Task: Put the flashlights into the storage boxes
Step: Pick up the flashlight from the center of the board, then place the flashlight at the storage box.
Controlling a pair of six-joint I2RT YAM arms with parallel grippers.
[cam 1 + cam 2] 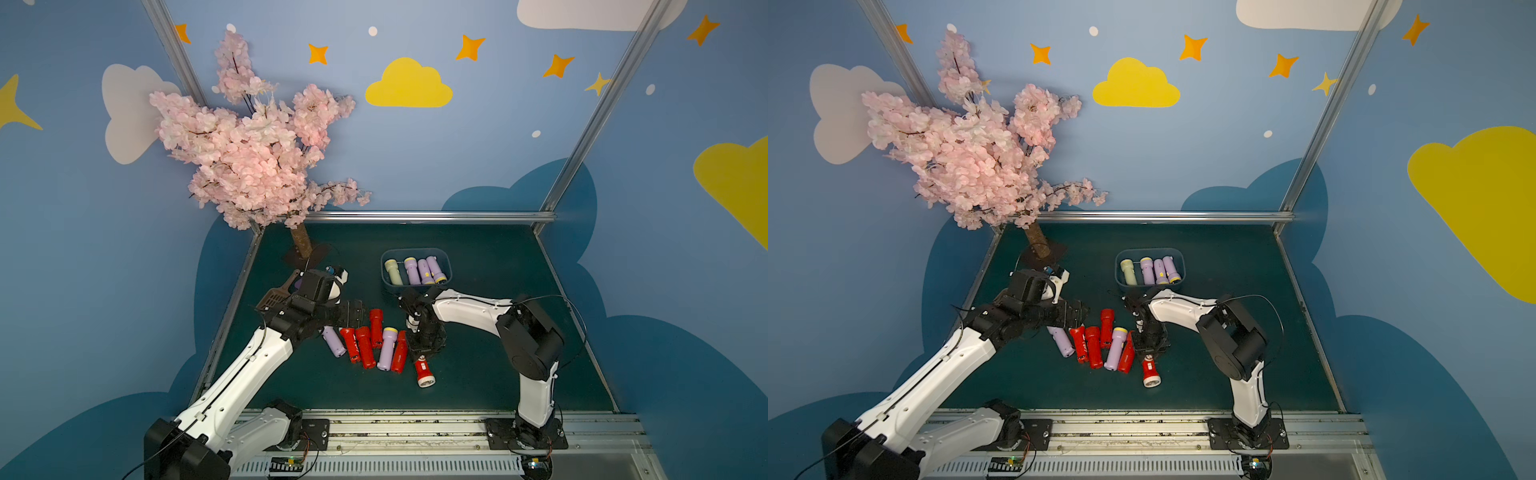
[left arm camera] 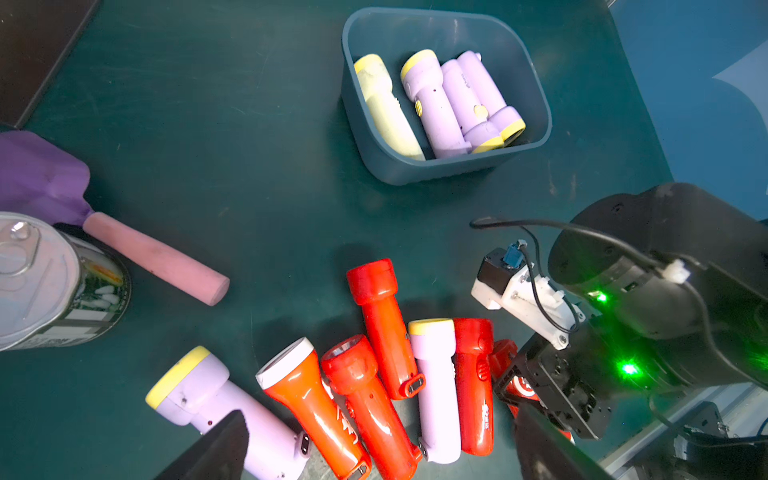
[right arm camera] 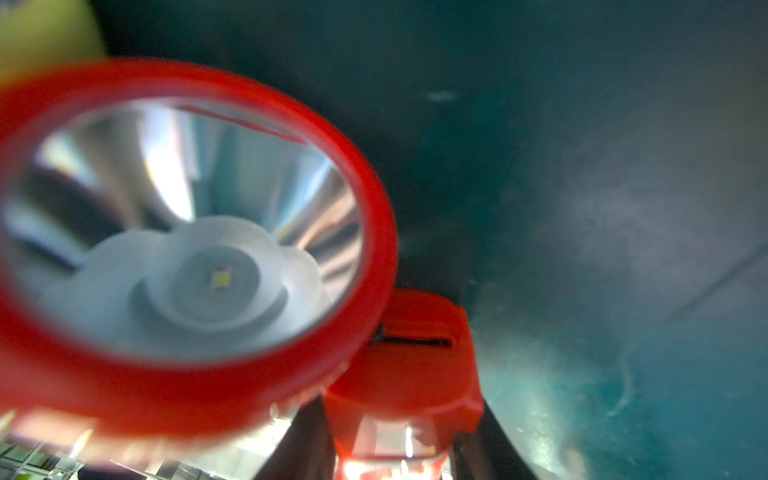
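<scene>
Clamping the red flashlight (image 1: 424,371) at the pile's (image 1: 374,347) right edge, our right gripper (image 1: 422,355) has bare mat (image 1: 498,374) alongside; our left gripper (image 1: 354,315) gapes empty by its left edge.

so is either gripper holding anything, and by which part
right gripper grips a red flashlight by its handle, near the tail; left gripper open, empty

Left end effector (image 2: 378,415) gapes wide; right end effector (image 1: 420,356) is clamped, pointing down.
</scene>
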